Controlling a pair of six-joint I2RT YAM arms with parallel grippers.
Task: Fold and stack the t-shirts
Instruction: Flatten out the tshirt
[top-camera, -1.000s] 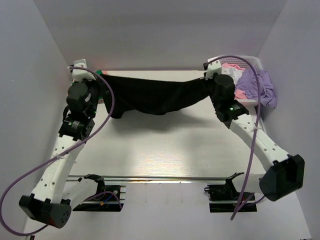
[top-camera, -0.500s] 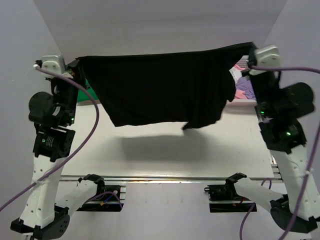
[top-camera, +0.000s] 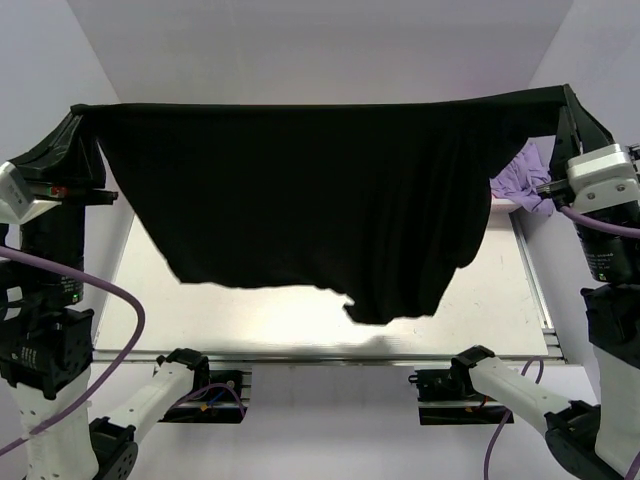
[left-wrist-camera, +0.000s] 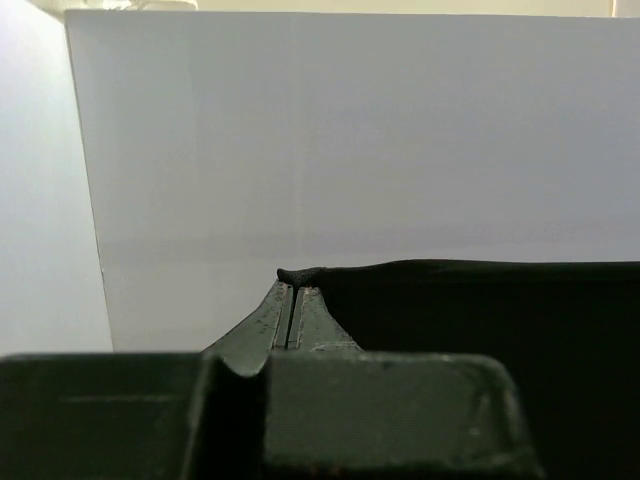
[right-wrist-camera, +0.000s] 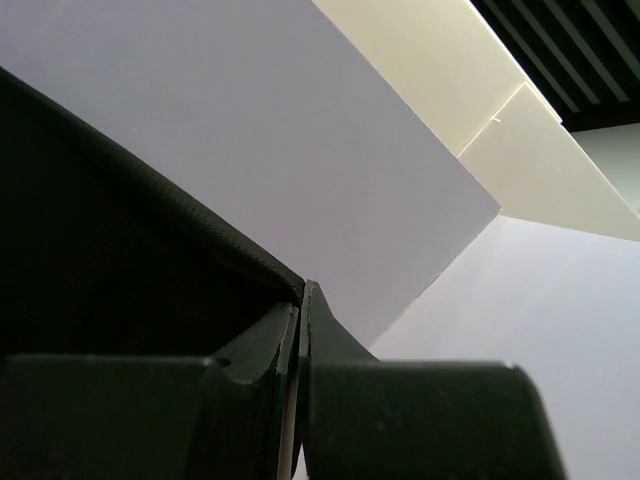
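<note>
The black t-shirt (top-camera: 310, 200) hangs spread wide and high above the table, stretched between both arms. My left gripper (top-camera: 75, 112) is shut on its upper left corner; in the left wrist view the pinched hem (left-wrist-camera: 300, 273) sits at the fingertips (left-wrist-camera: 291, 290). My right gripper (top-camera: 566, 92) is shut on the upper right corner; in the right wrist view the black cloth (right-wrist-camera: 120, 260) fills the left side beside my gripper (right-wrist-camera: 301, 292). A lavender shirt (top-camera: 522, 178) shows at the right, behind the black one. The other shirts are hidden.
The pale table (top-camera: 300, 315) lies below the hanging shirt. White walls (top-camera: 300, 50) close in the back and both sides. A metal rail (top-camera: 330, 355) runs along the near edge by the arm bases.
Both arms have lifted and moved apart and toward the camera, raising the black shirt off the table and stretching it wide. It now hides the basket and the back of the table.
</note>
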